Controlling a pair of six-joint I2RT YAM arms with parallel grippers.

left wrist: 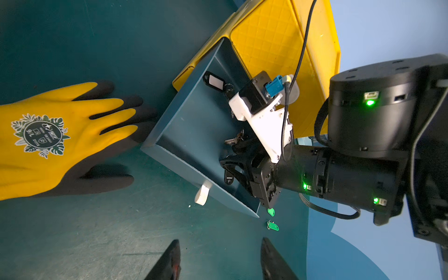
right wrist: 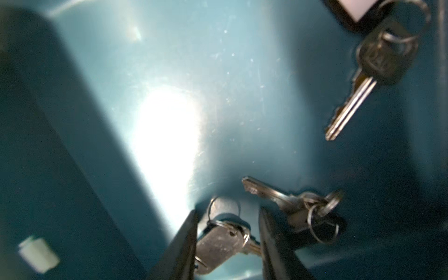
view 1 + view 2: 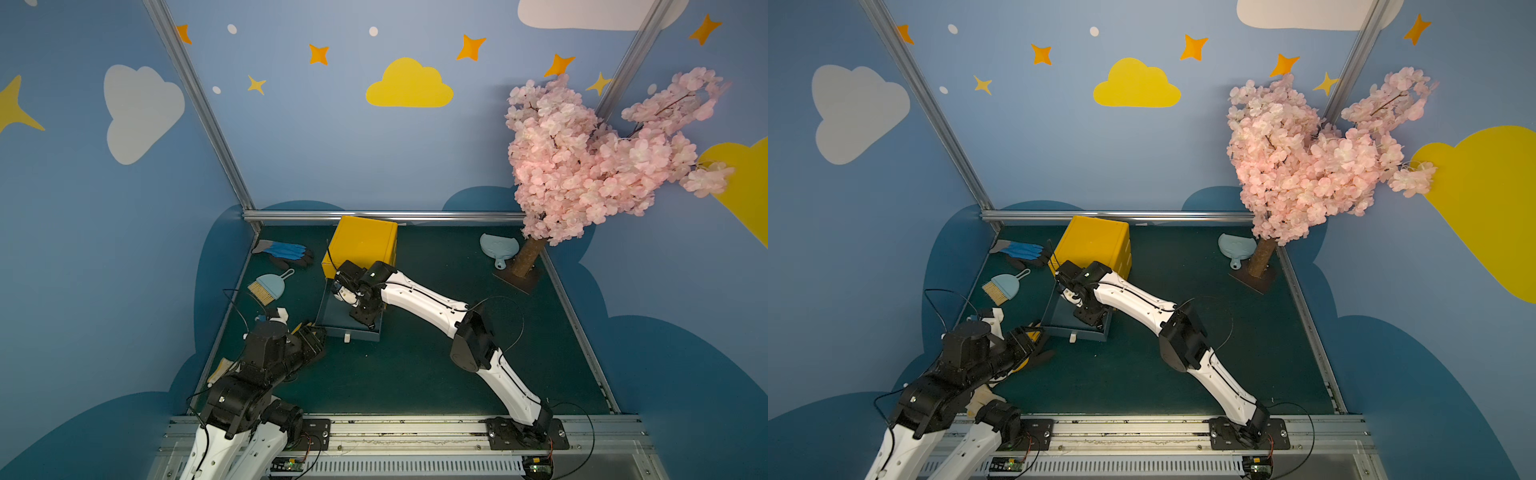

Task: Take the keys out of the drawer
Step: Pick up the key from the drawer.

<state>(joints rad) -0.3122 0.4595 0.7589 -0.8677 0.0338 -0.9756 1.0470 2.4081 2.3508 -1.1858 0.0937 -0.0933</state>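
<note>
blue walls (image 3: 332, 145) painted with clouds and stars enclose a dark green counter (image 3: 415, 365). at centre frame in both top views stands a yellow cabinet (image 3: 361, 243) (image 3: 1092, 241); its blue drawer (image 3: 365, 335) (image 3: 1092, 336) is pulled out toward the lower edge of the frame, white knob (image 3: 347, 337) on the front wall. the right arm (image 3: 419, 297) reaches in from the lower right and bends down into the drawer. right wrist view: the keys (image 2: 351, 106) lie on the floor of the drawer in three groups, namely a silver key (image 2: 220, 244) on a ring, a second ringed bunch (image 2: 298, 206) just beside it, and a dark-headed key (image 2: 378, 63) well apart. the right hand (image 2: 228, 213) has its jaws apart, one on either side of the silver key; whether they press on it cannot be told. left wrist view: the left hand (image 1: 220, 240) hangs above bare counter, jaws wide with nothing between them, near a yellow glove (image 1: 60, 135); two green tags (image 1: 271, 212) lie on the counter just outside the drawer's corner. upper left of the counter: blue glove (image 3: 286, 251) and brush (image 3: 268, 286). upper right: pink blossom tree (image 3: 590, 158) and pale blue dustpan (image 3: 498, 247).
</note>
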